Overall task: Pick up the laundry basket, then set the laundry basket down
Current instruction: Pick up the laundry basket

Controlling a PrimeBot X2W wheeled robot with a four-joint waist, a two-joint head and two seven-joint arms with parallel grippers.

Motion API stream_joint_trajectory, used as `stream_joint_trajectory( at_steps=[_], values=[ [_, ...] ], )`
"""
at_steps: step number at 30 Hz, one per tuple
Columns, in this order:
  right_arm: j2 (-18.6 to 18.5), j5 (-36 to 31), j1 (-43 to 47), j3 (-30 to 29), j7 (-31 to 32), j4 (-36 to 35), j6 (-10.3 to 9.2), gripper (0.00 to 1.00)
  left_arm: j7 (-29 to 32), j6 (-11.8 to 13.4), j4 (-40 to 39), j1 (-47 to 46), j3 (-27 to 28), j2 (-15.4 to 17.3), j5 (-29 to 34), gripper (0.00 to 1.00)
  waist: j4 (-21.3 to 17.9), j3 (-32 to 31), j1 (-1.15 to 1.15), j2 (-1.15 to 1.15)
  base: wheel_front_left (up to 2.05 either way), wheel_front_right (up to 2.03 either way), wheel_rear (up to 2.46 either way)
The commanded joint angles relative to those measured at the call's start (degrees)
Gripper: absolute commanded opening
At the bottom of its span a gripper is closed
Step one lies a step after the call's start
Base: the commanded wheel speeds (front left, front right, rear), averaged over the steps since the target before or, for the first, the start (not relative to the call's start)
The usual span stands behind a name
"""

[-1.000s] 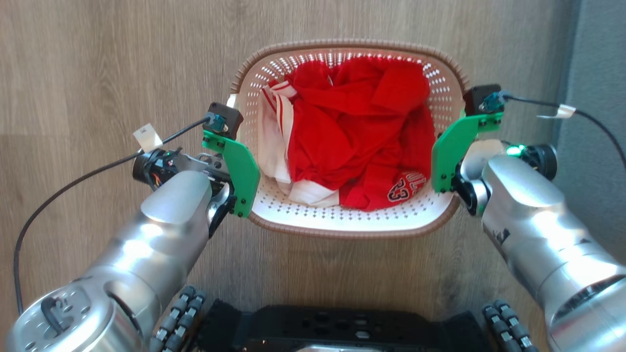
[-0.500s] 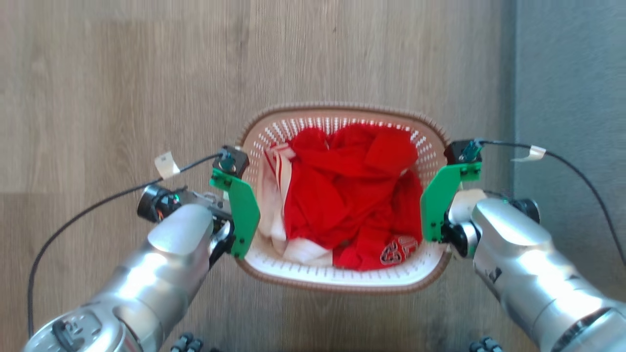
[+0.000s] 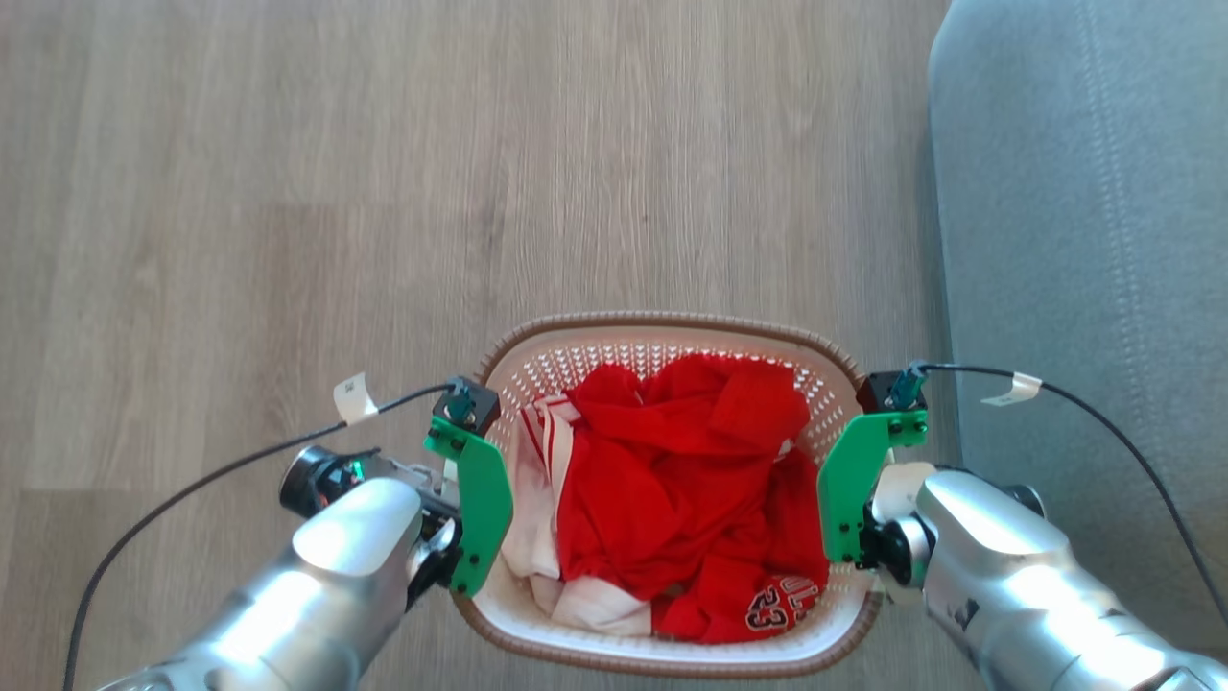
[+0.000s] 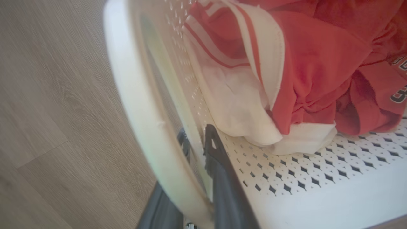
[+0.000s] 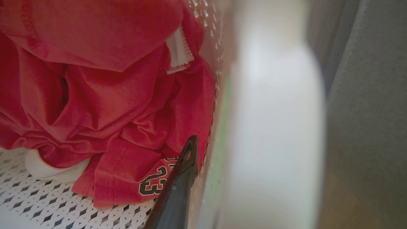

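Observation:
The laundry basket (image 3: 662,322) is cream-white and perforated with a brown braided rim, and it holds red and white clothes (image 3: 672,480). It sits low in the head view over the wooden floor. My left gripper (image 3: 470,523) is shut on its left wall. In the left wrist view the left gripper (image 4: 195,136) has one dark finger (image 4: 219,181) inside the wall and the other outside, behind the white handle (image 4: 136,95). My right gripper (image 3: 849,513) clamps the right wall. In the right wrist view the right gripper (image 5: 208,144) has a finger (image 5: 179,181) inside, while the blurred white handle (image 5: 276,127) hides the outer one.
A grey upholstered surface (image 3: 1084,240) runs down the right side, close to the basket's right handle and my right arm. Wooden floor (image 3: 288,192) stretches ahead and to the left. Black cables (image 3: 221,470) trail from both wrists.
The camera has moved, so the whole picture has shifted: the basket and both grippers now sit lower and look smaller, and more grey upholstery shows. Both grips on the basket look unchanged.

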Motion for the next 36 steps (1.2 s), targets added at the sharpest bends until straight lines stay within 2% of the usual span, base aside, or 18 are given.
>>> stream_joint_trajectory(
  at_steps=[1, 20, 36],
  values=[
    [1.42, -0.25, 0.16, 1.34, -0.32, -2.61, 0.43, 0.00, 0.63, -0.39, -1.40, 0.18, -0.91, 1.26, 1.46, 0.00, 0.43, -2.10, 0.01, -0.01, 0.00, 0.00, 0.00],
    [1.42, 2.69, 5.02, 4.22, 3.23, -8.27, 0.43, 0.00, 7.83, -0.39, -16.12, 7.54, -0.94, 8.44, 3.89, 0.00, 1.44, -12.92, 0.01, -0.01, 0.00, 0.00, 0.00],
    [1.42, 2.53, 8.18, 3.81, 3.35, -10.77, 0.43, 0.00, 12.62, 0.00, -26.44, 12.68, -0.94, 13.12, 3.81, 0.00, 1.52, -15.89, 0.01, -0.01, 0.00, 0.00, 0.00]
  ],
)
